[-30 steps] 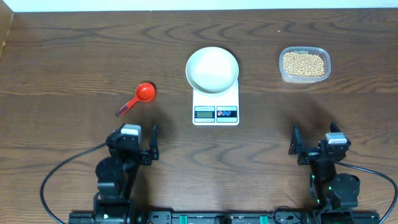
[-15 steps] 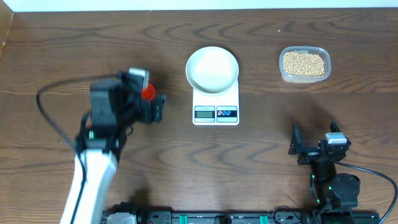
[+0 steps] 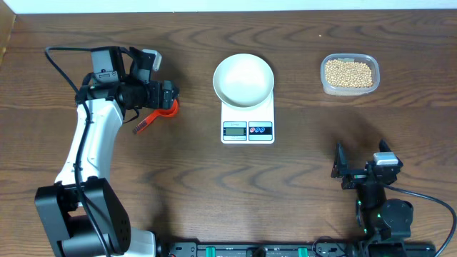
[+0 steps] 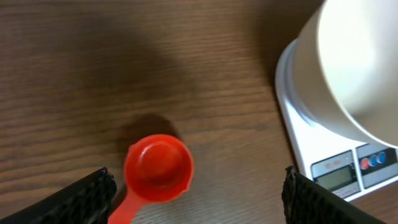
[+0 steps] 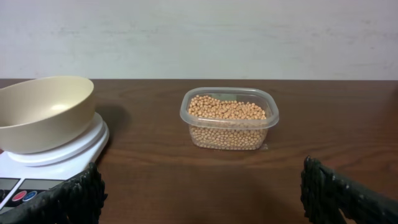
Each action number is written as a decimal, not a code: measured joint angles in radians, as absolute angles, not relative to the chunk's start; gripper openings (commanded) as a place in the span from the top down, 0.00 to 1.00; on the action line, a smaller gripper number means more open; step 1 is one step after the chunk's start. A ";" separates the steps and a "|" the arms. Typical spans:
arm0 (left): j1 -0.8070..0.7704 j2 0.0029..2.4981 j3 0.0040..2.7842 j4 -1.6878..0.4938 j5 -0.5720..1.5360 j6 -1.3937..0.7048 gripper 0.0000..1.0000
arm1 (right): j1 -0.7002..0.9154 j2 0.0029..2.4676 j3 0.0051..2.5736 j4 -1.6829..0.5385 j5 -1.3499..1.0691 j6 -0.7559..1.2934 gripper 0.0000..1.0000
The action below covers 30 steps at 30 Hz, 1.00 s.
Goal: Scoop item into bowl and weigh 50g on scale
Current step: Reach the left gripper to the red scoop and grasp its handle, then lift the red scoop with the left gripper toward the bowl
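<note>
The tan-yellow beans fill a clear plastic tub at the back right, and they also show in the right wrist view. The off-white bowl sits empty on the white scale. A red measuring scoop lies on the table left of the scale. My left gripper is open and hangs over the scoop's cup. In the left wrist view the scoop lies between the spread fingers, nearer the left one, with the bowl and scale at the right. My right gripper is open and empty at the front right.
The clear tub stands on bare wood right of the bowl and scale. The scoop's handle points to the front left. A black cable loops from the left arm at the far left.
My left arm has swung from the front left out to the scoop and now hovers over it. The right arm, bowl, scale and tub have not moved.
</note>
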<state>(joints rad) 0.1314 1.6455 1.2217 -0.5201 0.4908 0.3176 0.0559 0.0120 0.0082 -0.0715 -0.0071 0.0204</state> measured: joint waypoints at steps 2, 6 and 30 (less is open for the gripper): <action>0.135 1.647 1.222 -0.520 0.487 0.319 0.12 | 0.056 0.012 0.008 -0.072 -0.007 0.020 0.01; 0.135 1.647 1.222 -0.500 0.483 0.333 0.12 | 0.056 0.012 0.008 -0.072 -0.007 0.020 0.01; 0.136 1.959 1.222 -0.301 0.283 0.450 0.48 | 0.056 0.012 0.008 -0.072 -0.007 0.020 0.01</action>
